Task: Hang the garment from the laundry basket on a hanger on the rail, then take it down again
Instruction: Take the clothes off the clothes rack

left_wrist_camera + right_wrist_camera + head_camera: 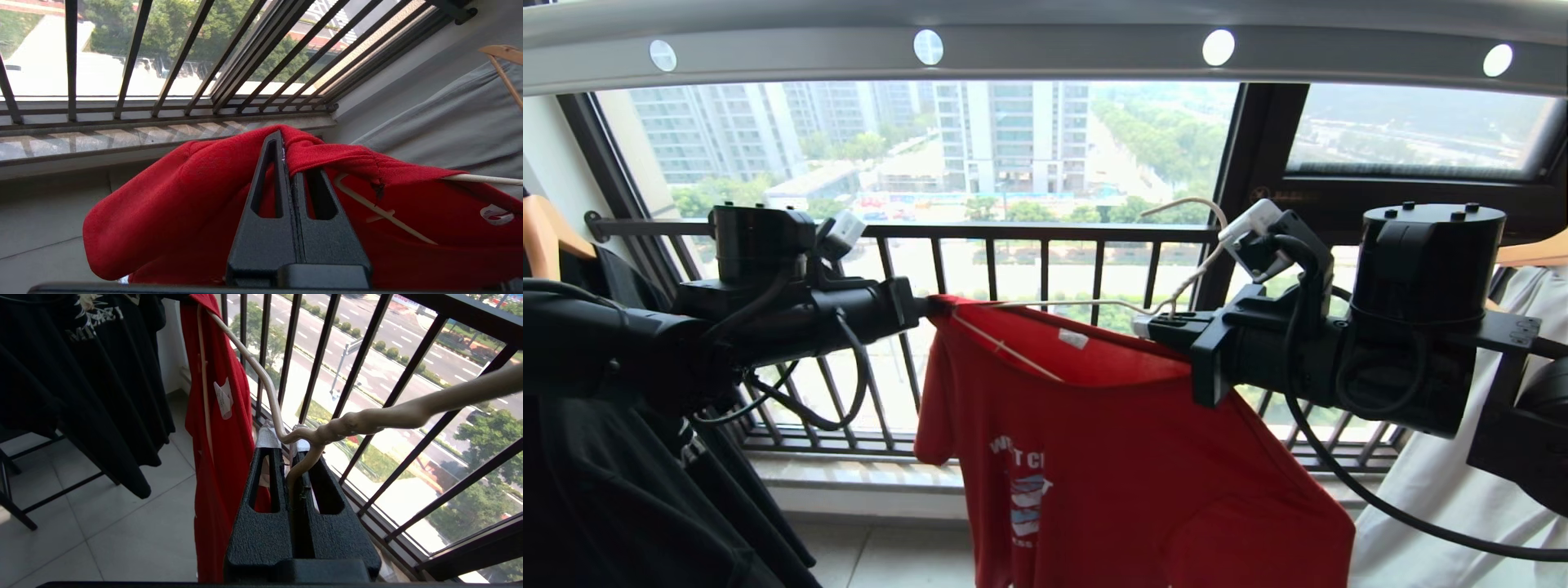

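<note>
the red garment (1119, 457) hangs below the rail (1045, 49), draped on the thin white hanger (1176, 302) — the hanger's hook is not on the rail. the right gripper (291, 457) is clamped on the hanger's twisted neck, just under the hook. the left gripper (286, 159) is pinched tight on the garment's shoulder fabric at the hanger's far end. beside the garment hang a black t-shirt (621, 490) and a pale garment (1445, 490) — the window railing (1029, 237) stands behind it.
</note>
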